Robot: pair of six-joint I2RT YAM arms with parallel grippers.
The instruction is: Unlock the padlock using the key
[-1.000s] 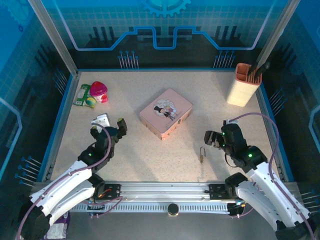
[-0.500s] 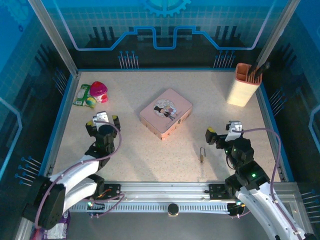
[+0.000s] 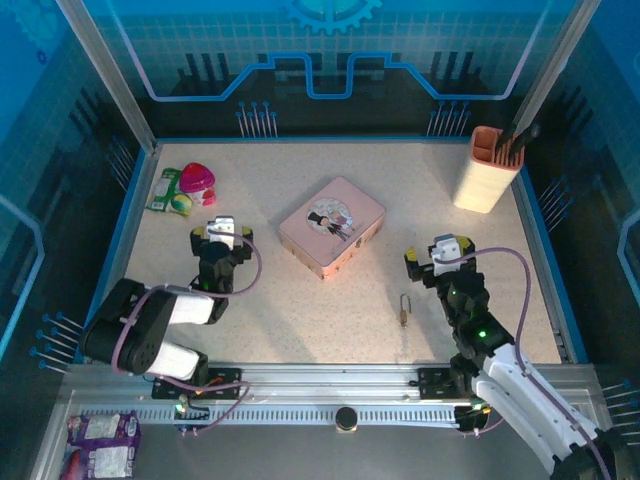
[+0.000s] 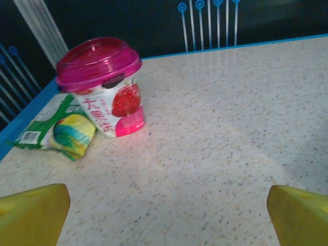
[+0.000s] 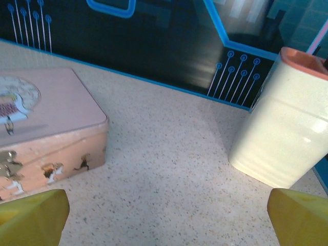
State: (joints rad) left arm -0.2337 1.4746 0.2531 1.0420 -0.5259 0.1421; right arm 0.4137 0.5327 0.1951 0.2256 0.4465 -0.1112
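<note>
Both arms have moved their grippers slightly away from their bases since a second ago, and both wrists now point to 12 o'clock, at the far edge of the table [image 3: 300, 310]. The left gripper [image 3: 222, 234] [image 4: 166, 215] has its jaws as wide apart as they go and holds nothing; its yellow fingertips [image 4: 31, 212] stand over bare table. At about 11 o'clock from it stands a pink-lidded strawberry cup [image 3: 197, 182] [image 4: 102, 87], touching a green packet [image 3: 168, 192] [image 4: 56, 130]. The right gripper [image 3: 440, 252] [image 5: 166, 215] is also fully spread and empty. The padlock [image 3: 403, 308] lies in the same place as before, on the table at about 7 o'clock from the right gripper, near it but apart, and at 5 o'clock from the pink tin [image 3: 332, 225] [image 5: 46, 118]. A cream container [image 3: 487, 170] [image 5: 279, 133] stands at 1 o'clock from the right gripper.
</note>
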